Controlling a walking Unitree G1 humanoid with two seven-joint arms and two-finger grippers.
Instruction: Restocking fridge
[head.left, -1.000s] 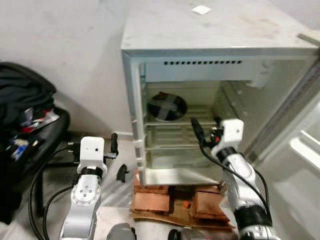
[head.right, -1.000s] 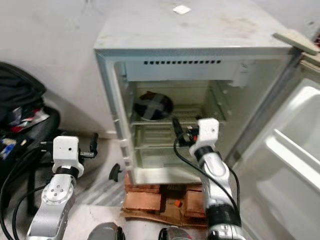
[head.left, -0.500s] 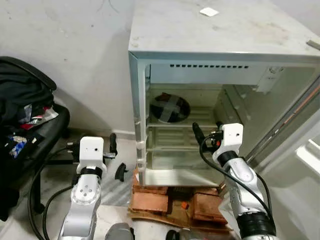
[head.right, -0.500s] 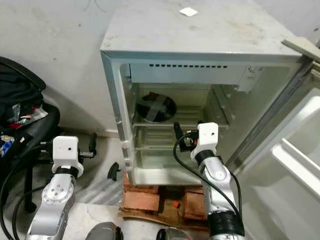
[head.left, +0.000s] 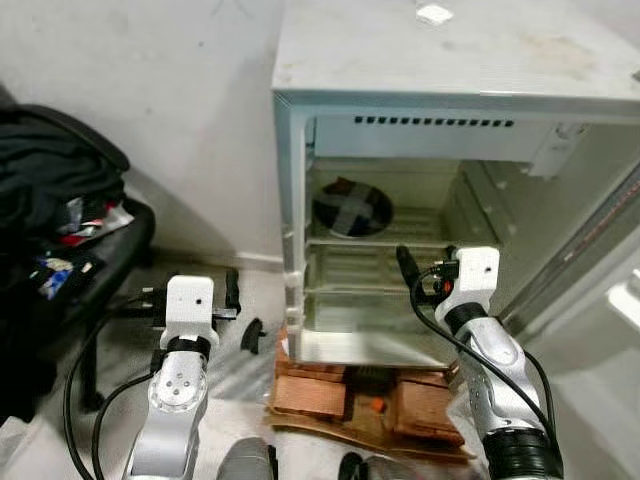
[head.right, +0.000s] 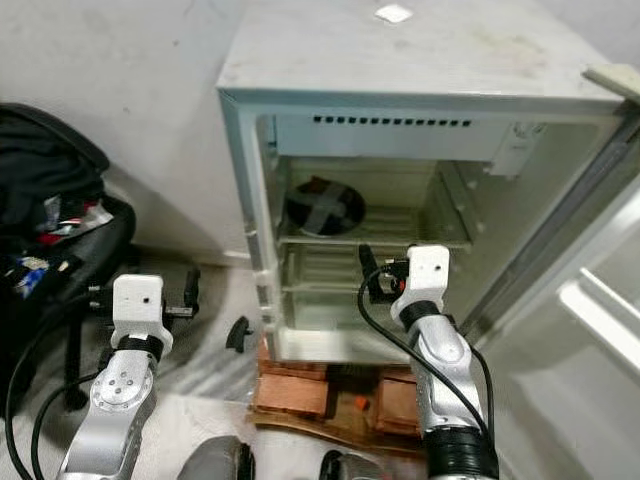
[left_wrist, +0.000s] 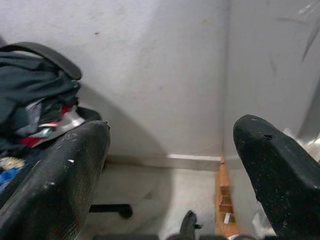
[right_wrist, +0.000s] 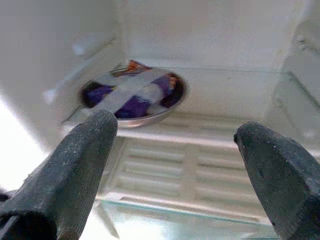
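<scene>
Fridge (head.left: 420, 110) upright, door swung wide, cavity facing robot; bowl (right_wrist: 134, 94) on upper shelf; both grippers' jaws released, empty.

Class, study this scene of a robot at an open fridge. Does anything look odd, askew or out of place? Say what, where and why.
The fridge stands on bricks and torn cardboard rather than the floor. On its upper shelf, a bowl is sealed with crossed tape strips. The right gripper reaches in, jaws open and empty.
</scene>
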